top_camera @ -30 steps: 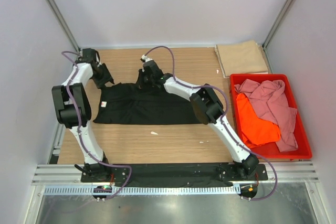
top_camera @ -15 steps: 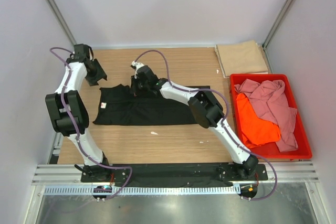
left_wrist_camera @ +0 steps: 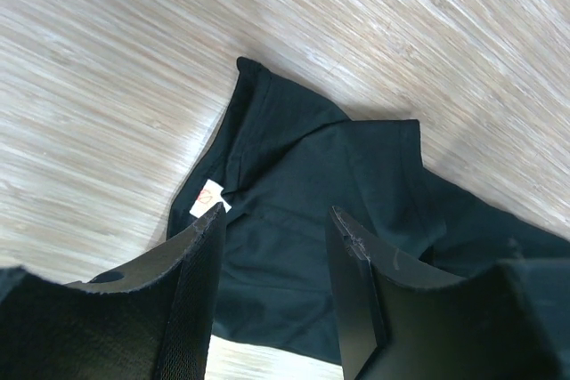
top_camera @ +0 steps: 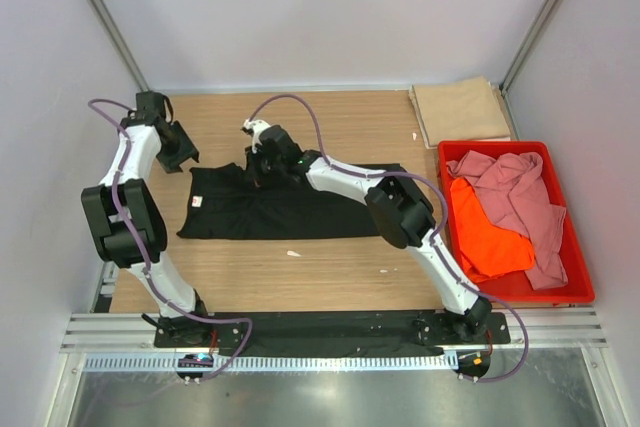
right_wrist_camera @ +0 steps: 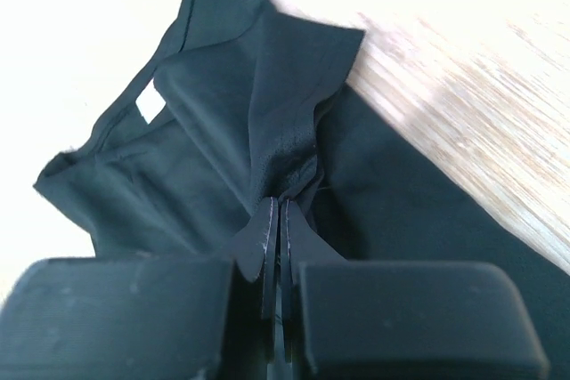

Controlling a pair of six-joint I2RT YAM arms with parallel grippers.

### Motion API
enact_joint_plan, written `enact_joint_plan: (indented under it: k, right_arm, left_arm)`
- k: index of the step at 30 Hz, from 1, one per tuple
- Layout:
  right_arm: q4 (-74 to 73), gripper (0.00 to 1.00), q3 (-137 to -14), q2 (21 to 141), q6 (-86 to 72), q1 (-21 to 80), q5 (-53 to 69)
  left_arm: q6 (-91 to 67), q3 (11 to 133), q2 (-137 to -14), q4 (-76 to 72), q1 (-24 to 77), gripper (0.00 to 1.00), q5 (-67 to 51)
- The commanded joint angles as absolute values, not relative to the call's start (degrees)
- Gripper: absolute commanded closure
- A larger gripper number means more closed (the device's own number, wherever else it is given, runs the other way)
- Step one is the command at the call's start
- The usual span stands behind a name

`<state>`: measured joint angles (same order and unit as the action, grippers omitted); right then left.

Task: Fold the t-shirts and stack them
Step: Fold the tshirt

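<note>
A black t-shirt [top_camera: 280, 205] lies folded into a long strip across the middle of the table. My right gripper [top_camera: 258, 169] is shut on a pinch of its cloth near the upper left corner; in the right wrist view the gripper [right_wrist_camera: 275, 205] holds a raised fold of the shirt [right_wrist_camera: 214, 131]. My left gripper [top_camera: 178, 159] is open and empty, above the table just left of the shirt's corner. The left wrist view shows the gripper [left_wrist_camera: 276, 220] over the shirt [left_wrist_camera: 303, 202] with its white label. A tan t-shirt [top_camera: 460, 111] lies folded at the back right. Pink [top_camera: 515, 192] and orange [top_camera: 485, 237] t-shirts lie crumpled in the crate.
A red plastic crate [top_camera: 580, 277] stands at the right edge of the table. Small white scraps [top_camera: 293, 253] lie on the wood in front of the black shirt. Grey walls and metal posts close in the table at the back and sides.
My right gripper has pulled the shirt's upper left part leftward and slightly toward the front. My left gripper rose and moved a little to the left.
</note>
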<state>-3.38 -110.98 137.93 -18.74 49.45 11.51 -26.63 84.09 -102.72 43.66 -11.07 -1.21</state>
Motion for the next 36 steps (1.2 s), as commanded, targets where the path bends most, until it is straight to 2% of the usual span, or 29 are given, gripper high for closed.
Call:
enact_joint_plan:
  k: [1, 7, 15, 23, 36]
  right_arm:
    - [-1.14, 0.99, -109.34, 132.72, -14.86, 51.06, 14.32]
    - [-2.46, 0.99, -106.08, 131.75, -10.82, 52.82, 18.98]
    - [-5.89, 0.99, -104.42, 131.22, -6.59, 55.37, 18.28]
    - [-3.52, 0.99, -100.11, 128.59, -5.89, 55.55, 16.0]
    - [-3.25, 0.99, -99.76, 128.23, -5.89, 55.72, 15.29]
  left_arm:
    - [-27.16, 84.11, -100.11, 44.38, -11.78, 0.5, -0.35]
    - [-27.42, 83.94, -99.49, 45.53, -11.78, 0.5, -0.35]
    - [-26.63, 81.04, -98.26, 45.53, -11.86, 0.5, -1.58]
    - [-26.89, 76.64, -98.52, 41.4, -11.87, 0.52, -14.22]
    - [-28.74, 74.88, -103.53, 40.08, -11.78, 0.51, -18.37]
